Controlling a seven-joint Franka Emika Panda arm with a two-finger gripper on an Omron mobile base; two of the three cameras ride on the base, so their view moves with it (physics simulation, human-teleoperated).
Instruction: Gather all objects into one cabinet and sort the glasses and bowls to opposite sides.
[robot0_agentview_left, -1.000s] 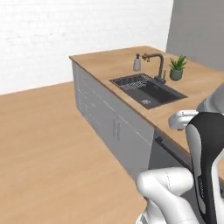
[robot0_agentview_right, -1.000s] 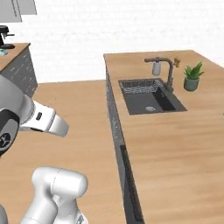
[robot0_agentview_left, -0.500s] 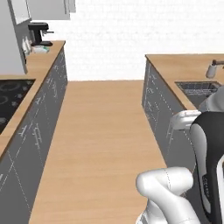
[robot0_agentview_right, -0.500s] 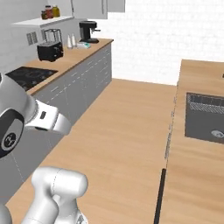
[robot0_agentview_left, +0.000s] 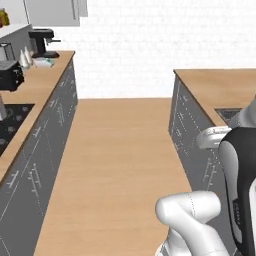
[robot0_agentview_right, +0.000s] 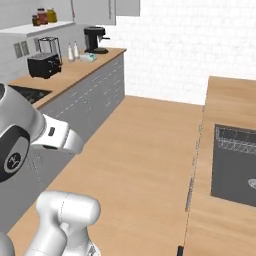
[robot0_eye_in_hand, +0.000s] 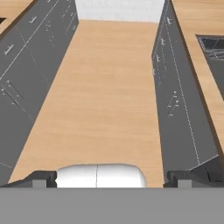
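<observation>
Your claw (robot0_eye_in_hand: 112, 179) is spread wide and empty, aimed down the aisle floor (robot0_eye_in_hand: 105, 87); the wall cabinet (robot0_agentview_left: 52, 11) lies up and left, above the left desk (robot0_agentview_left: 37, 80).

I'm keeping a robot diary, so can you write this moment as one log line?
phase: in the aisle between counters | hand: open, empty | left counter: coffee machine, toaster | right counter: sink | cups, bowl: not reached

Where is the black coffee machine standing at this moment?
The coffee machine stands at the far end of the left counter, under the grey wall cabinets, beyond the toaster.
</observation>
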